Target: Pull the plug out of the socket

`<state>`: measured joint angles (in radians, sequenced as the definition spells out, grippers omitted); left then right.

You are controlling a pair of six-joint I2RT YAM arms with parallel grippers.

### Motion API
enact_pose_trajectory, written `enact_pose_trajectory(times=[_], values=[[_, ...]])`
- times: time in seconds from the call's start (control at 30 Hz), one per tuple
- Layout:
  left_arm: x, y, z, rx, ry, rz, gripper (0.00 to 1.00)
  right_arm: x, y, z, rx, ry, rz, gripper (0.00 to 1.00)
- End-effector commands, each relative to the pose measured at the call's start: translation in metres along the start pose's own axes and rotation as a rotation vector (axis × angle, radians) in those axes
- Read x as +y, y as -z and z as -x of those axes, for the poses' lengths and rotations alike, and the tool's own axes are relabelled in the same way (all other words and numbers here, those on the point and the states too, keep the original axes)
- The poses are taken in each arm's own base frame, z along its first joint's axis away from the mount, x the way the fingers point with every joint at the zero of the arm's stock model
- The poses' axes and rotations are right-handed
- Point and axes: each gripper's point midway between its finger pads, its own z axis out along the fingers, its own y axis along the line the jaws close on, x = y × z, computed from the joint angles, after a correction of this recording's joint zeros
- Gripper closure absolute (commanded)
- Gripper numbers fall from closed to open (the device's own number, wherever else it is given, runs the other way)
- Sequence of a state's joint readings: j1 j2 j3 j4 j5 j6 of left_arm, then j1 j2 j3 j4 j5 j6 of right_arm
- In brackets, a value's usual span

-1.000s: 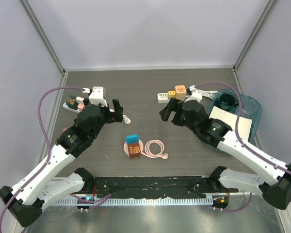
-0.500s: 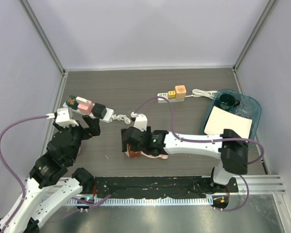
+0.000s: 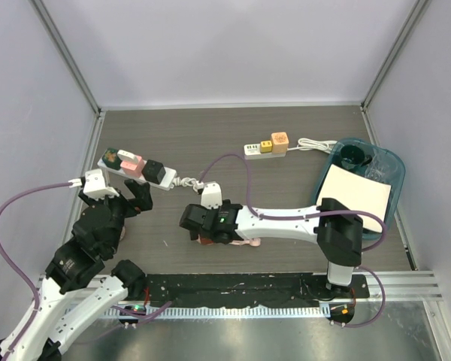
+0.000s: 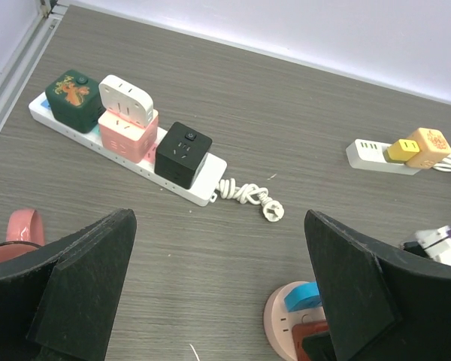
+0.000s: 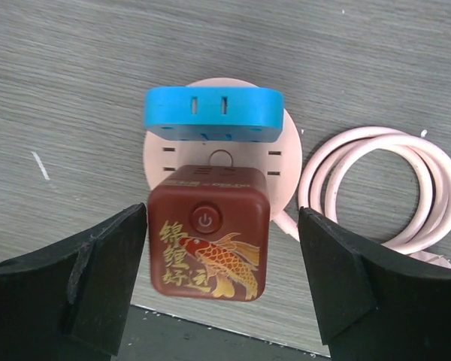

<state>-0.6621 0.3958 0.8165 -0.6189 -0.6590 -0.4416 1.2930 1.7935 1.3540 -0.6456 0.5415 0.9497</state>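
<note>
Looked down on a grey-brown wood-grain table (image 3: 233, 143), boxed in by pale walls on three sides. Found the right gripper (image 5: 222, 278) hanging tilted over the round pink socket (image 5: 165, 162), jaws spread apart and clamped on nothing. Saw the red-brown plug (image 5: 209, 242), fish printed on top, seated on that socket and sitting between the two fingers. Made out a clear gap at the right of the wrist view; could not judge contact on the other side, with that finger just beside the plug. Noted a blue plug (image 5: 213, 113) seated next to it, beyond the fingertips. Traced a pink cable (image 5: 379, 139) coiled on the table beside the socket. Found the left gripper (image 4: 218, 297) well apart from all that, jaws wide, holding nothing, facing a white power strip (image 4: 210, 179) loaded with green, white, pink and black cubes. Spotted a second strip (image 4: 364, 153) with yellow and orange cubes farther back, and a teal tray (image 3: 398, 177) at the table's right edge.
</note>
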Motion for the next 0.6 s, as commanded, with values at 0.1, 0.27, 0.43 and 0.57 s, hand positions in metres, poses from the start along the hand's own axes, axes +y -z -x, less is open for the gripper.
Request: enact_pose_trajectory(times=[0.1,0.27,0.43,0.57], values=[[-0.001,-0.002,0.006,-0.019,0.009,0.010,0.00,0.002,-0.003,0.006,-0.035,0.010,-0.025,0.24],[-0.008,-0.003,0.001,0.006,0.008,-0.021,0.00,-0.018,0.005,0.022,-0.114,0.027,-0.075,0.64],[-0.037,-0.007,-0.024,0.128,0.115,-0.117,0.01,-0.043,0.013,0.042,-0.158,0.018,-0.106,0.74],[-0.071,-0.010,-0.069,0.317,0.225,-0.213,0.04,-0.063,0.013,0.043,-0.154,0.022,-0.097,0.78]])
